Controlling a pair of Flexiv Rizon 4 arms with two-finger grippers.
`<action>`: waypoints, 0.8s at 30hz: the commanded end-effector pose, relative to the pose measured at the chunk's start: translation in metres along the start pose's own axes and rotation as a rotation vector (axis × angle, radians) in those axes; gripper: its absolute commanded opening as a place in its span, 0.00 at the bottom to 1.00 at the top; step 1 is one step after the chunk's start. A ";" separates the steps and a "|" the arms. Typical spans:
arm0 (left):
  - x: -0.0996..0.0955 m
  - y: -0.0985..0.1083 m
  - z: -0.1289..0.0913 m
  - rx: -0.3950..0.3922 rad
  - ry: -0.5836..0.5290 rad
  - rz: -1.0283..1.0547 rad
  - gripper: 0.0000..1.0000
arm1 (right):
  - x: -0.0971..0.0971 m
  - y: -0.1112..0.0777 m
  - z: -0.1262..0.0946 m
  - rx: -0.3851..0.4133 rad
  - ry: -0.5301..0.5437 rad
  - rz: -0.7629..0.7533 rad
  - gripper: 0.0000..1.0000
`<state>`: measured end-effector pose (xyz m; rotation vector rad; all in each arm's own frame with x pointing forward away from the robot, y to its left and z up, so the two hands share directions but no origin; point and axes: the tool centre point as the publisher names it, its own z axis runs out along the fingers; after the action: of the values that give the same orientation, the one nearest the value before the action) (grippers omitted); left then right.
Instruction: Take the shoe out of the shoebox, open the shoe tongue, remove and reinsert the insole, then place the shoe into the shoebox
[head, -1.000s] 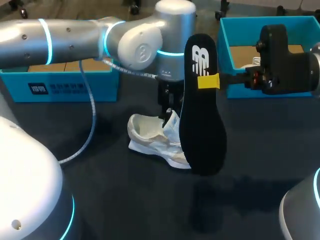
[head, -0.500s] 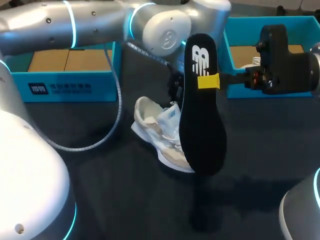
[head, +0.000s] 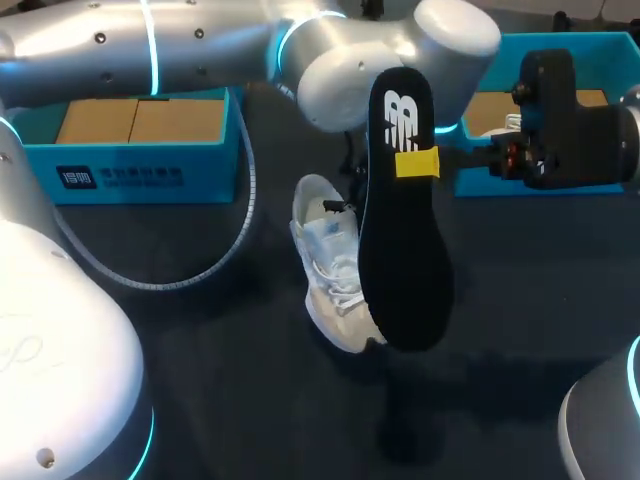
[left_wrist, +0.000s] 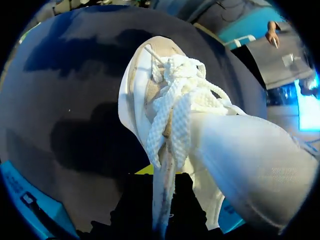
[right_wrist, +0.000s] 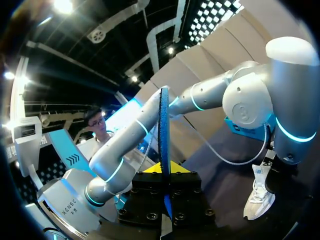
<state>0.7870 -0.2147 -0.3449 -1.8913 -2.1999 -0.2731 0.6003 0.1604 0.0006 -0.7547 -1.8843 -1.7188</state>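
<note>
Shoe (head: 330, 270), white, is down at the dark table (head: 200, 380), between a blue shoebox (head: 140, 172) on the left and a second shoebox (head: 475, 185) on the right. The left gripper (left_wrist: 162, 177) is clamped on a thin edge of it beside the laces. The black insole (head: 405, 260) stands upright in the air just in front, pinched near its upper end by the right gripper (head: 420, 162).

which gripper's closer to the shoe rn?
Left. The left gripper is clamped on the shoe at its edge; the right gripper is off to the side, holding the insole upright.
</note>
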 end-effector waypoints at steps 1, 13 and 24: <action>0.010 -0.005 -0.001 -0.113 -0.050 0.123 0.00 | -0.001 0.000 0.002 0.000 -0.002 0.001 0.00; -0.007 -0.002 0.002 -0.110 -0.048 0.095 0.00 | -0.001 0.000 0.002 0.000 -0.002 0.001 0.00; -0.035 0.009 0.021 -0.070 -0.011 0.151 0.00 | -0.001 0.000 0.002 0.000 -0.002 0.001 0.00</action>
<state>0.7894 -0.2311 -0.3661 -2.1145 -2.0929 -0.3412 0.6003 0.1605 0.0006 -0.7546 -1.8844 -1.7188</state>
